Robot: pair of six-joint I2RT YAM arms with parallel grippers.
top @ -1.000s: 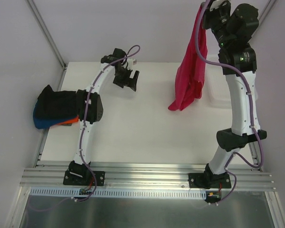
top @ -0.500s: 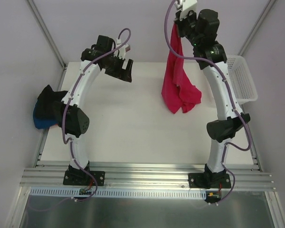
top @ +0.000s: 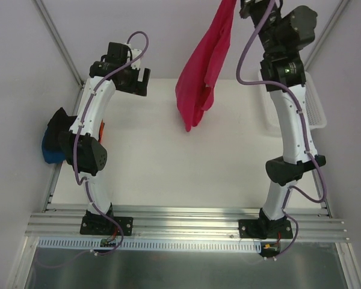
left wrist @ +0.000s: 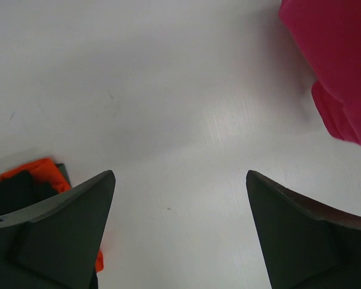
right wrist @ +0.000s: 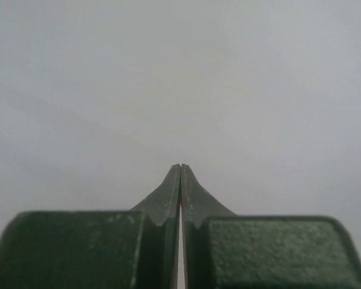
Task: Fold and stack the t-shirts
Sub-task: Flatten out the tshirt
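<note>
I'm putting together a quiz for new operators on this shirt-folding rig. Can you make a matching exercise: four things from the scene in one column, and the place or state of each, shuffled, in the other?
Things:
1. crimson-pink t-shirt
2. left gripper
3. white mesh basket
4. pile of t-shirts

Place or state:
a. at the left edge of the table
b. open, holding nothing
c. hanging from the shut right gripper
d. at the table's right edge

Pairs: 1-c, 2-b, 3-d, 4-a
</note>
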